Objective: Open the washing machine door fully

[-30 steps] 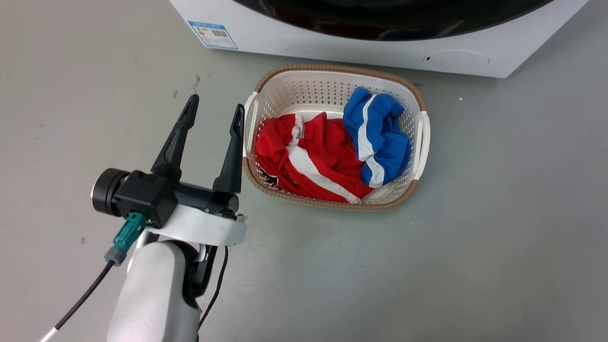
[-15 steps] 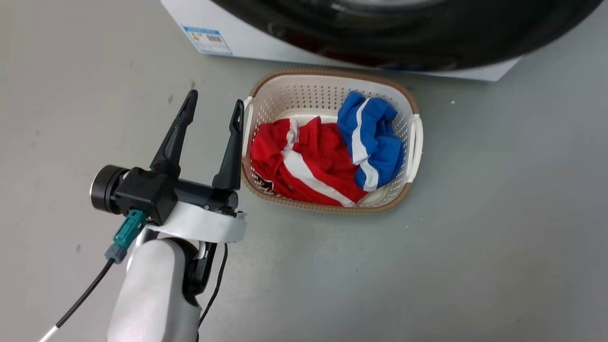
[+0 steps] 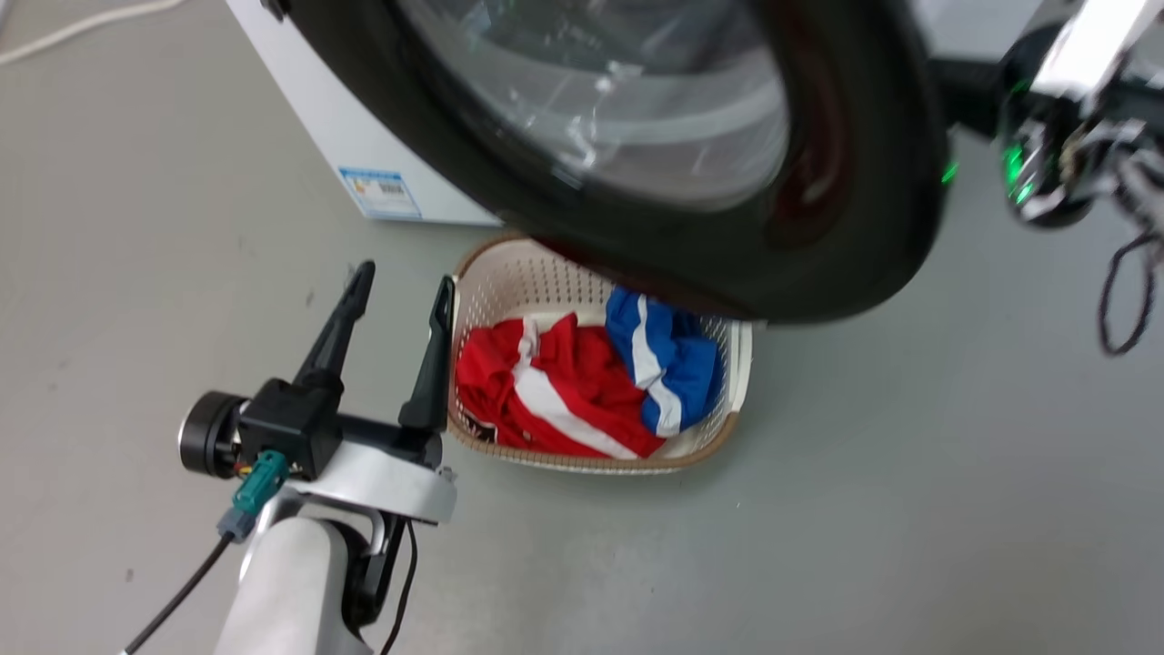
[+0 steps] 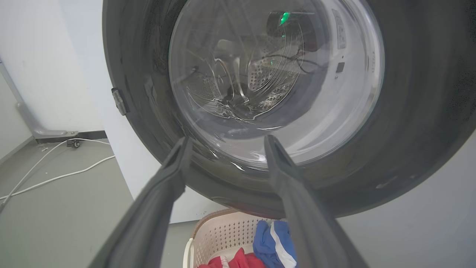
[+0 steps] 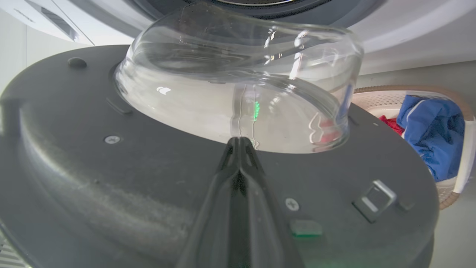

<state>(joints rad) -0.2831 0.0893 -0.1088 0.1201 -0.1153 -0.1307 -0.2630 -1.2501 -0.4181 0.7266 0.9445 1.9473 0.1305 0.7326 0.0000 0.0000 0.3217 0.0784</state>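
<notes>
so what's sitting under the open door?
A white laundry basket on the floor, holding a red garment and a blue garment. The washing machine door overhangs its far end, so that rim and anything lying there are covered.

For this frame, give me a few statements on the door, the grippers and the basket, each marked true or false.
1. The left gripper is open and empty. True.
2. The right gripper has its fingers spread wide. False: they are closed together, pointing at the washing machine door's inner face.
3. The laundry basket is empty. False: it holds a red garment and a blue garment.
4. The door hangs over part of the basket. True.
</notes>
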